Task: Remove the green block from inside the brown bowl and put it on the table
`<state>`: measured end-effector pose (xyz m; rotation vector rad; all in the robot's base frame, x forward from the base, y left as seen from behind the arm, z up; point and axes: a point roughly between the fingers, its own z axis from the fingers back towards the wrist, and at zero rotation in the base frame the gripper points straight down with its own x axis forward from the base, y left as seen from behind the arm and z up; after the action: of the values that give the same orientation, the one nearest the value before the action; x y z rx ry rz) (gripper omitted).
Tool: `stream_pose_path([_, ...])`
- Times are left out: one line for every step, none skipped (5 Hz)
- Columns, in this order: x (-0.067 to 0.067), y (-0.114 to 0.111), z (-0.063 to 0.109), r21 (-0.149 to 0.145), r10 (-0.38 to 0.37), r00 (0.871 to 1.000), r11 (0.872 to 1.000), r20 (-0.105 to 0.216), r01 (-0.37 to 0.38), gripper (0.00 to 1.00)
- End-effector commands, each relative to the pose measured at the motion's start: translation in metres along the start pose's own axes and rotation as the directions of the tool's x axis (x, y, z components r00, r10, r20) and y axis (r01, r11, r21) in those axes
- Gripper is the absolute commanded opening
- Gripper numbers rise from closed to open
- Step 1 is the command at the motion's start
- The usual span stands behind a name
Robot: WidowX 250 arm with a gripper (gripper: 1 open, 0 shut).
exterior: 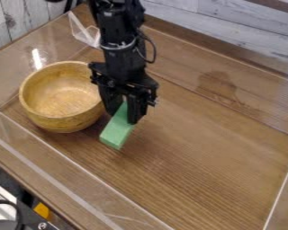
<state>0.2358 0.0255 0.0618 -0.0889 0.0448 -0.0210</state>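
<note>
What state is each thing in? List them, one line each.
green block: out of the bowl, tilted, held by the tool, lower end at or near the table.
brown bowl: upright, empty.
tool: shut on the green block.
table: bearing the bowl.
</note>
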Motion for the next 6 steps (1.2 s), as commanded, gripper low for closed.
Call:
stream_pose_path([0.006,-0.001,0.002,0.015,-0.001,0.999,1.0,0.037,0.001,0.0])
stream_pose_path([0.007,-0.002,0.0,0.017,0.0,0.999,1.0,0.043,-0.001,0.0])
stream_pose_path([0.008,-0.002,-0.001,0.018,0.004,0.999,1.0,0.05,-0.005,0.0])
stream_pose_path([0.009,-0.003,-0.002,0.016,0.011,0.998,1.0,0.057,-0.012,1.0])
stream_pose_path([0.01,-0.002,0.004,0.008,0.022,0.997,1.0,0.077,-0.023,1.0])
stream_pose_path([0.01,0.001,0.013,0.007,0.029,0.995,1.0,0.1,-0.03,1.0])
